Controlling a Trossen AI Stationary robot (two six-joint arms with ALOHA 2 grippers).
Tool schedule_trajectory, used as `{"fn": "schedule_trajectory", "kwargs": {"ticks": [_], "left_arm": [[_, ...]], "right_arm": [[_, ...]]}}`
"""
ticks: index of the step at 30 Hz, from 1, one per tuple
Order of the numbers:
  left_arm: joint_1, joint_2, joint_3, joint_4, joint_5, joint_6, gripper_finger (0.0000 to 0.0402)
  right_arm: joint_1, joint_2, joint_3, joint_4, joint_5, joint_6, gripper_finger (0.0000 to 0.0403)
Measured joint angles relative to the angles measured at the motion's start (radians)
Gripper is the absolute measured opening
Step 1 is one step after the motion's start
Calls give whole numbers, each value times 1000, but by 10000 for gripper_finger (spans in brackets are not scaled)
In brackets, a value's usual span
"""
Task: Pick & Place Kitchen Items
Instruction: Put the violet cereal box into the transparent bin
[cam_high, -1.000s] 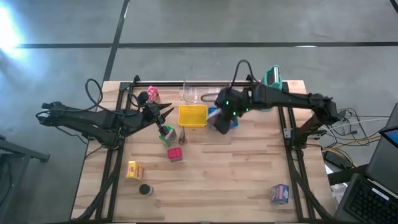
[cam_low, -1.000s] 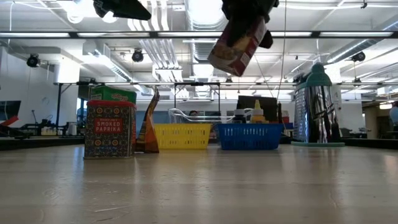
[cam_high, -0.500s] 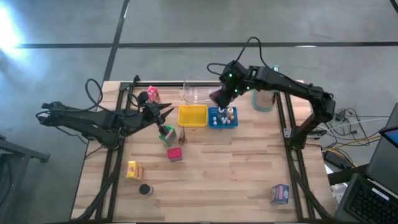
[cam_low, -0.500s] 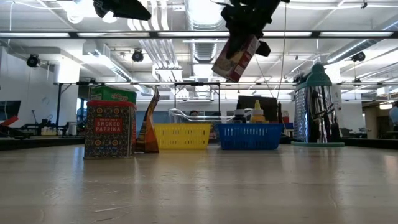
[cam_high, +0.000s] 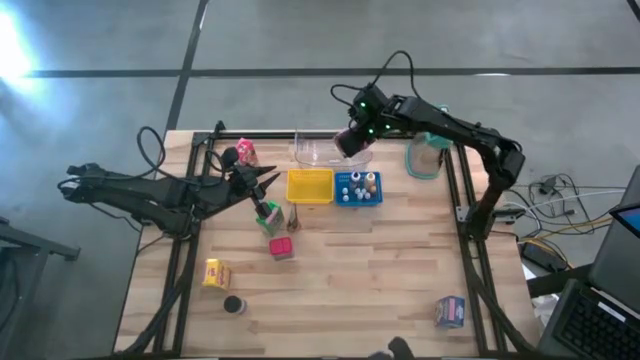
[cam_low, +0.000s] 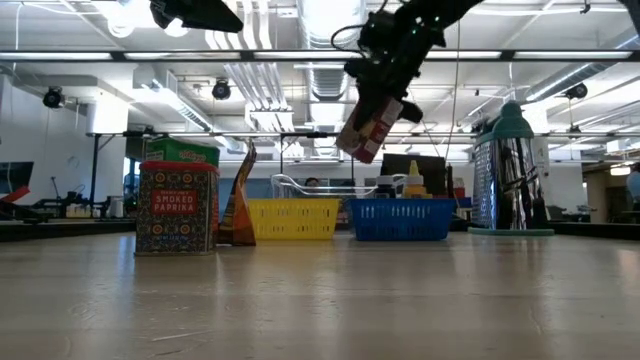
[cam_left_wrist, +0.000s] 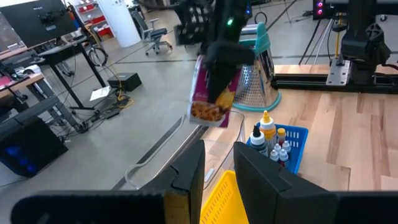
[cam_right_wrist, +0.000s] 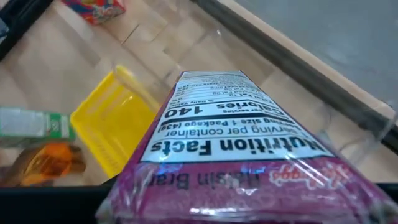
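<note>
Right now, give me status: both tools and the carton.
Right tool holds pink carton aloft above clear tray. Left tool partly open, idle beside yellow basket. Nothing blocking.

Right gripper (cam_high: 352, 142) hangs above the clear tray (cam_high: 322, 152) at the table's (cam_high: 400, 270) far edge, holding a carton (cam_low: 367, 128) in the air. Two baskets sit side by side just in front of the tray, one (cam_high: 309, 186) left of the other (cam_high: 358, 188), which holds small bottles (cam_high: 360, 184). Left gripper (cam_high: 268, 180) hovers beside the left basket. A grater (cam_high: 426, 157) stands right of the tray.
</note>
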Motion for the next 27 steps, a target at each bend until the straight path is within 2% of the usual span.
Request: {"fn": "schedule_trajectory", "kwargs": {"ticks": [6,9,15,21,27], "left_arm": [[0,0,0,-1,0,0,92],[0,0,0,-12,0,1,92],[0,0,-1,-29,0,-1,92],[0,0,-1,-29,0,-20,92],[0,0,-1,-30,0,-43,92]], "right_arm": [[-40,92,80,-2,4,-38,176],[-49,150,161,-15,4,-121,168],[-70,268,363,-239,16,-366,152],[-84,391,527,-437,89,-541,149],[-88,485,601,-477,92,-710,166]]}}
